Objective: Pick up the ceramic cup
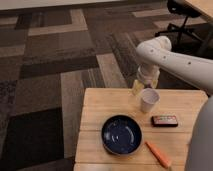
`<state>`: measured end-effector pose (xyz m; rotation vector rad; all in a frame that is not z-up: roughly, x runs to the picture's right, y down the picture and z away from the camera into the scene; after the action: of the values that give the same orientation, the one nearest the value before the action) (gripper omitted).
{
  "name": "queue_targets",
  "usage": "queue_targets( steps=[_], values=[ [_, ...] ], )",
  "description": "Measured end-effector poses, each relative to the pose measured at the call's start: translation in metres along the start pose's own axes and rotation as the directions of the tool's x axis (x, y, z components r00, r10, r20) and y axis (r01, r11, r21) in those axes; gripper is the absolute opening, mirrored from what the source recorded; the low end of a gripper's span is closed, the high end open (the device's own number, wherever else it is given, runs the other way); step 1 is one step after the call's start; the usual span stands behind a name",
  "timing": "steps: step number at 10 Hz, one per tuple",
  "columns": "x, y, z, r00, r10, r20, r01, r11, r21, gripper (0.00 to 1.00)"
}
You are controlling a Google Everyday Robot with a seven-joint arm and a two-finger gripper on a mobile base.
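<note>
Small plain white ceramic cup (pixel 149 100), a slightly tapered cylinder with no handle visible, stands upright on the light wooden slatted table (pixel 100 107) just past the far right rim of the round dark blue bowl (pixel 121 134), and the gripper (pixel 146 86), jaws spread, hangs farther beyond that rim, close over the cup.

Pale planked wood, matt, with visible seams, on the worktop (pixel 100 107). Smooth white glaze, faintly shiny, on the ceramic cup (pixel 149 100). Dark blue glossy glaze on the bowl (pixel 121 134), catching light along the rim. Smooth white shell, plastic-looking with a soft sheen, over the arm (pixel 175 57). Yellowish, duller stuff on the claw (pixel 141 86), hanging at the worktop's far edge just behind the cup. Matt woven pile on the carpet (pixel 50 65).
</note>
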<state>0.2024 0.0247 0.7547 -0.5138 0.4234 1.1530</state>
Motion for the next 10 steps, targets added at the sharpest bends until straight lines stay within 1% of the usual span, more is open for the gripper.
queue_targets(
  steps=[1,2,3,5,6,7,8,9,10],
  values=[
    [0.006,0.006,0.009,1.0,0.004,-0.003,-0.004,1.0,-0.024,0.65],
    [0.009,0.01,0.015,1.0,0.005,-0.005,-0.005,0.999,-0.039,0.65],
    [0.008,0.014,0.022,1.0,-0.004,-0.004,0.004,0.999,-0.045,0.65],
    [0.01,0.009,0.041,1.0,-0.019,-0.01,0.018,1.0,-0.025,0.65],
    [0.01,0.009,0.046,1.0,-0.021,-0.011,0.021,1.0,-0.023,0.62],
    [0.006,0.011,0.048,1.0,-0.023,-0.005,0.023,1.0,-0.016,0.49],
    [0.0,0.013,0.041,1.0,-0.014,0.007,0.014,1.0,0.006,0.29],
    [-0.001,0.013,0.032,1.0,0.004,0.013,-0.004,1.0,0.028,0.11],
    [-0.001,0.018,0.021,1.0,0.019,0.015,-0.019,0.999,0.045,0.0]
  ],
)
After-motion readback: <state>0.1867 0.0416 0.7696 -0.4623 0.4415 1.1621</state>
